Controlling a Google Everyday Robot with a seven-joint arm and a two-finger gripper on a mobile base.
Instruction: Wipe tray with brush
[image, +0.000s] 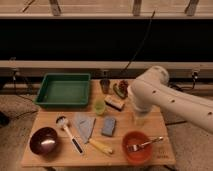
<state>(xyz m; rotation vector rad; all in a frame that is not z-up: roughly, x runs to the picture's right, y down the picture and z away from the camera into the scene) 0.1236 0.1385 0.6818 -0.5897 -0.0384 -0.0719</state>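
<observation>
The dark-green tray (63, 93) stands empty at the back left of the wooden table. In front of it lies the brush (70, 134), its round white head toward the tray and its black-tipped handle pointing at the front edge. My white arm (165, 97) reaches in from the right over the table's right half. The gripper (140, 119) hangs below the arm, pointing down at the table, well to the right of the brush and the tray. It holds nothing.
A dark red bowl (44, 141) sits front left, an orange bowl (131, 150) with a metal fork (145, 145) front right. Between them lie a grey cloth (85, 125), a blue sponge (108, 126) and a yellow item (101, 146). A green cup (99, 106) and a dark cup (105, 85) stand beside the tray.
</observation>
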